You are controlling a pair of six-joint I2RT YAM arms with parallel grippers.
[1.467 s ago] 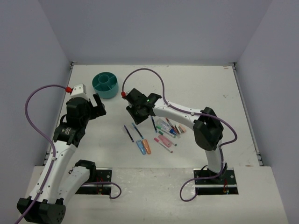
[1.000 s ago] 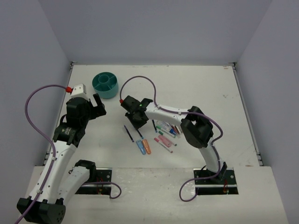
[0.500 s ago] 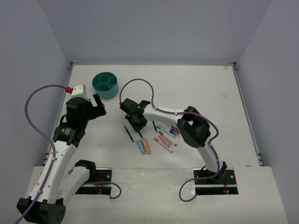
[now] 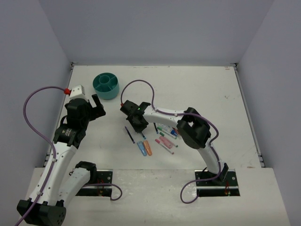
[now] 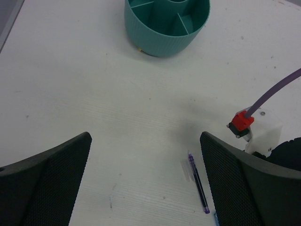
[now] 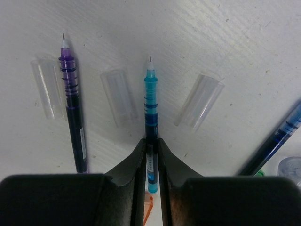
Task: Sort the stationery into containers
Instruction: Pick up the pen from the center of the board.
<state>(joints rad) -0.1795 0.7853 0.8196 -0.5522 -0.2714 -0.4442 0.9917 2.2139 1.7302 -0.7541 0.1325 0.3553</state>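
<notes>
My right gripper (image 6: 150, 143) is down at the table with its fingers pressed on both sides of a teal-blue pen (image 6: 150, 89), which lies flat. In the top view this gripper (image 4: 139, 128) is left of the stationery pile (image 4: 167, 134). A purple pen (image 6: 73, 103) lies just left of the held one. The round teal container (image 4: 106, 85) stands at the back left. My left gripper (image 4: 96, 106) hovers open over bare table (image 5: 146, 155), with the container (image 5: 167, 23) ahead of it and the purple pen (image 5: 197, 181) near its right finger.
Clear pen caps (image 6: 117, 96) lie beside the pens. A blue pen (image 6: 273, 146) lies to the right. Blue (image 4: 142, 149) and orange (image 4: 148, 148) stubby pieces sit nearer the bases. The right arm's red cable connector (image 5: 241, 123) shows in the left wrist view. Walls enclose the table.
My right arm came down over the pens, and its fingers closed on the teal-blue pen. The left arm has hardly moved.
</notes>
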